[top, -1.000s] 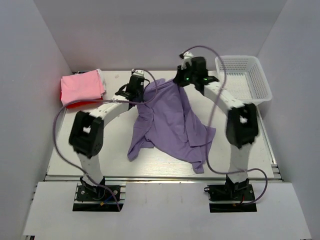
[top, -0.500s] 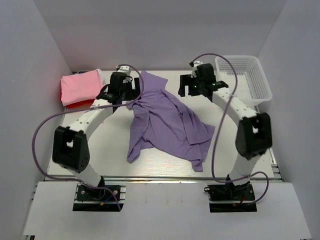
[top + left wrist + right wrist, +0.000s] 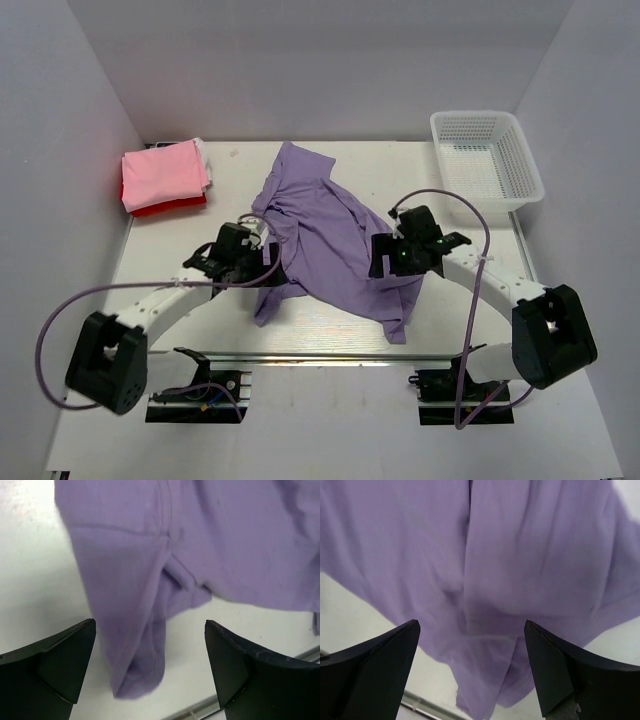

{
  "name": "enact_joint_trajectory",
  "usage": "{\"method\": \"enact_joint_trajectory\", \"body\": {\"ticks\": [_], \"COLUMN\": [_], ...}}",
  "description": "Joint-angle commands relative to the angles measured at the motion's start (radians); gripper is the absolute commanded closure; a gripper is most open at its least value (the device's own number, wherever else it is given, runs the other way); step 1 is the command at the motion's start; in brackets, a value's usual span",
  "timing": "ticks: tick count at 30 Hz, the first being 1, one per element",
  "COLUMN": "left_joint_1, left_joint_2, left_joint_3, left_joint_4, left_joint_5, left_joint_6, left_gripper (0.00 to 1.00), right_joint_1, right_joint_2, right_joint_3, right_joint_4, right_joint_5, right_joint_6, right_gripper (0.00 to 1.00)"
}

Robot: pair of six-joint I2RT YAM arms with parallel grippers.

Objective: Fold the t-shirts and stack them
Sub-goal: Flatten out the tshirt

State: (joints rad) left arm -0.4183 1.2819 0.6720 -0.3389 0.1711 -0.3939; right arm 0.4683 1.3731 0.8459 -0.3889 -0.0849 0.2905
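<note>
A lavender-purple t-shirt (image 3: 325, 235) lies crumpled in the middle of the table, stretching from the back edge toward the front. My left gripper (image 3: 262, 262) hovers at its left side, open, with a purple sleeve (image 3: 145, 645) below and between the fingers but not gripped. At the shirt's right side my right gripper (image 3: 385, 256) stands open over wrinkled purple cloth (image 3: 485, 610). A folded light pink t-shirt (image 3: 163, 172) rests on a red t-shirt (image 3: 165, 208) at the back left.
A white mesh basket (image 3: 487, 155) stands at the back right corner. The table's front rail (image 3: 320, 355) runs just below the shirt's lower hem. Purple cables loop from both arms over the table.
Both grippers have let go of the purple t-shirt and opened. They have pulled back from the far edge toward the table's front-middle, and the shirt's top now lies flat at the back.
</note>
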Motion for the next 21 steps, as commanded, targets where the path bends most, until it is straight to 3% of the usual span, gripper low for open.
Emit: {"method": "enact_joint_trajectory", "body": {"ticks": [1, 10, 16, 17, 21], "left_joint_1": [-0.014, -0.023, -0.023, -0.023, -0.023], "left_joint_2": [-0.159, -0.395, -0.411, -0.411, -0.334], "left_joint_3": [-0.049, -0.244, -0.308, -0.308, -0.327], "left_joint_4": [-0.087, -0.247, -0.213, -0.213, -0.158], "left_joint_5": [-0.050, -0.062, -0.082, -0.082, -0.125], "left_joint_6": [-0.065, -0.287, -0.310, -0.310, -0.310], "left_gripper": [0.00, 0.00, 0.25, 0.25, 0.56], "right_joint_1": [0.013, 0.027, 0.024, 0.021, 0.021], "right_joint_2": [-0.048, -0.068, -0.006, 0.006, 0.044], "right_joint_3": [-0.053, -0.149, -0.134, -0.131, -0.104], "right_joint_4": [0.010, 0.097, 0.146, 0.148, 0.160], "right_joint_5": [-0.036, -0.046, -0.010, 0.002, 0.080], "right_joint_6": [0.062, 0.141, 0.188, 0.196, 0.246], "right_gripper": [0.10, 0.10, 0.10, 0.10, 0.10]}}
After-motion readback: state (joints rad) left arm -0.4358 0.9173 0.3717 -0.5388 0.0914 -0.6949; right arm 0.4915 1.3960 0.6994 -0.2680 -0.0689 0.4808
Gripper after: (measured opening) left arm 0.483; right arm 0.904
